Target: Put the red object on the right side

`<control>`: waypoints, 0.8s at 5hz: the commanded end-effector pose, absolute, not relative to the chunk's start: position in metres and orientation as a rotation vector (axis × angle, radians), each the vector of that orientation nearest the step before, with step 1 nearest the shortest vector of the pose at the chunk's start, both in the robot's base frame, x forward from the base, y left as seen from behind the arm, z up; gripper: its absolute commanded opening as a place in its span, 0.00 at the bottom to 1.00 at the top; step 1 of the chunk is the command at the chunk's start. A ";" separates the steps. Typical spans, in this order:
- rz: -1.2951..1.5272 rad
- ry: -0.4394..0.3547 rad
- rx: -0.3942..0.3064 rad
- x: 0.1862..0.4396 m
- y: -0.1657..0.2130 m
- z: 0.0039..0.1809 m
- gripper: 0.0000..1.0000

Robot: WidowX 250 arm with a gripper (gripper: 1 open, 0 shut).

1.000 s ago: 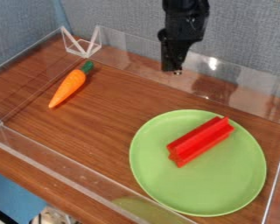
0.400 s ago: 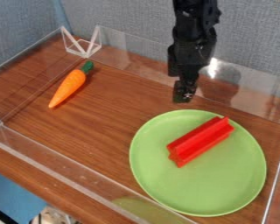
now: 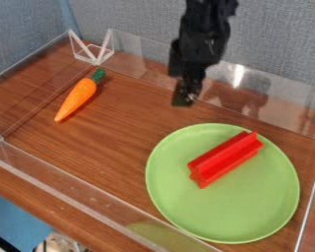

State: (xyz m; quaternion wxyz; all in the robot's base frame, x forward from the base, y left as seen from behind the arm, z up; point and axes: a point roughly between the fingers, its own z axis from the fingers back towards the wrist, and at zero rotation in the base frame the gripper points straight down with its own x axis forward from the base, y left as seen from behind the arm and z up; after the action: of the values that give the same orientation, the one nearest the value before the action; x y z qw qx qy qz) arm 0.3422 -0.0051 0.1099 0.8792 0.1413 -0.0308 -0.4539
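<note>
Your claw (image 3: pixel 184 95) hangs above the wooden desk (image 3: pixel 114 133), pointing steeply down just past the far rim of the green plate (image 3: pixel 180 192), with nothing in it. It looks dark and blurred here, so you cannot tell from this view how far the jaws stand apart. The red block (image 3: pixel 226 157) lies flat on the plate, towards the desk's right side, below and to the right of the claw and clearly apart from it. Its long axis runs diagonally, from the near-left end up to the far-right end. The toy carrot (image 3: pixel 76 97) lies well away on the left, beside the clear plastic corner piece joining the transparent walls.
</note>
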 end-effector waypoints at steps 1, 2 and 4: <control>-0.905 -0.061 0.356 0.327 -0.006 0.159 1.00; -0.898 -0.050 0.391 0.317 -0.019 0.175 1.00; -0.829 -0.070 0.390 0.323 -0.013 0.177 1.00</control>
State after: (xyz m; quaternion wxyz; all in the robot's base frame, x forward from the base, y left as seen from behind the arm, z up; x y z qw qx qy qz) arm 0.3196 -0.0099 0.1569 0.8953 0.1798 -0.0020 -0.4076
